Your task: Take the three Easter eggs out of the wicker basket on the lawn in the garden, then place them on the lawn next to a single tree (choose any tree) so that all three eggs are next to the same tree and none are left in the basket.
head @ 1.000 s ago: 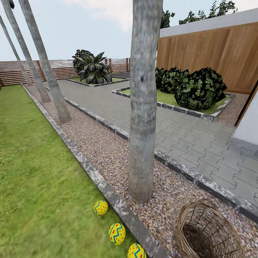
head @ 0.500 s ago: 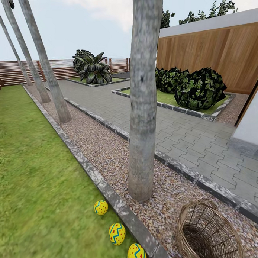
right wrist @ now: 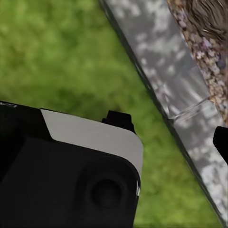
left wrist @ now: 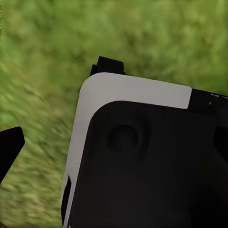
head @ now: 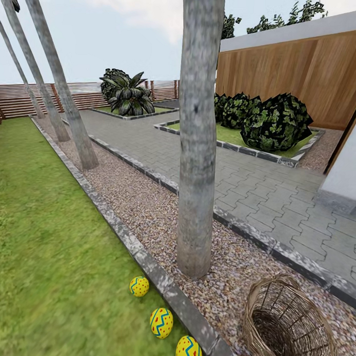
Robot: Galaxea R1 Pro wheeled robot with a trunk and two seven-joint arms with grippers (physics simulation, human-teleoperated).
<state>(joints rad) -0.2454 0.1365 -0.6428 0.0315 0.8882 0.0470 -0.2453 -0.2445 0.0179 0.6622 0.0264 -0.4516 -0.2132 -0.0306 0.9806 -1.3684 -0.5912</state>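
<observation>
Three Easter eggs lie in a row on the lawn just inside the stone kerb, near the closest tree; the wicker basket sits upright on the gravel strip, apparently empty. Jaws: state cannot be told; grass lies beneath both. Judged complete: withdraw without nudging the eggs. No legible writing.

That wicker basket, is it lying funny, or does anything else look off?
No. The wicker basket stands upright on the gravel strip, its mouth showing no eggs inside. The three Easter eggs lie in a row on the lawn.
</observation>
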